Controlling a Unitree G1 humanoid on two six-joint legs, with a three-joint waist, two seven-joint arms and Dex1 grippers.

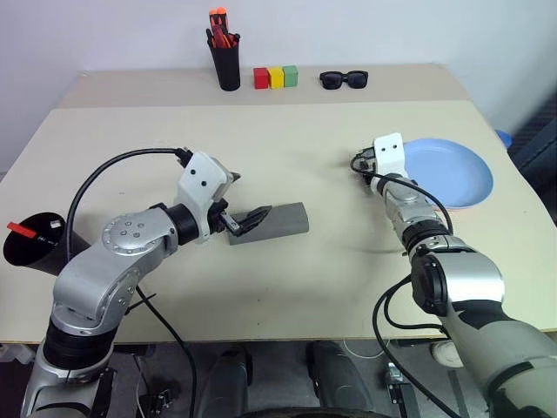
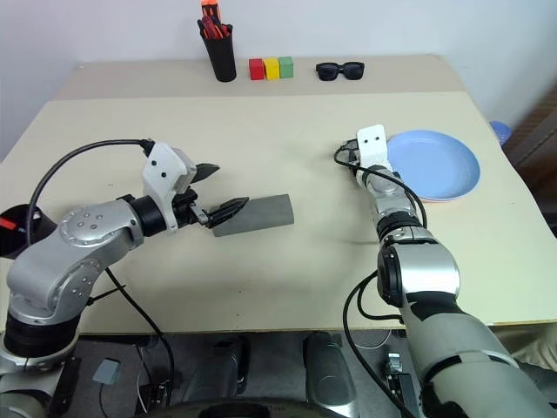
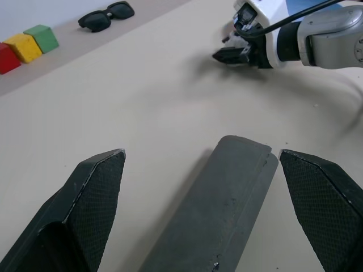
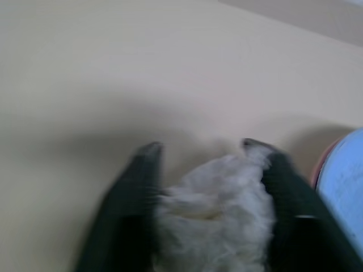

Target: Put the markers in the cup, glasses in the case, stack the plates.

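Note:
The grey case (image 1: 278, 222) lies closed on the table. My left gripper (image 1: 251, 195) stands open astride its near end, one finger on each side (image 3: 201, 158). My right gripper (image 4: 198, 147) sits beside the light blue plate (image 1: 452, 170), its fingers pressed on a white fluffy wad (image 4: 212, 198). The blue plate rests on the salmon pink plate, whose rim (image 2: 435, 198) peeks out beneath. The black cup (image 1: 30, 248) stands at the table's left edge with a red-capped marker (image 1: 19, 230) and a white one (image 1: 54, 225) in it. The glasses are in plain view.
At the back stand a black pen holder (image 1: 228, 61) with red-orange pens, three coloured blocks (image 1: 276, 77) and black sunglasses (image 1: 344, 79). Bare tabletop stretches between the case and the plates.

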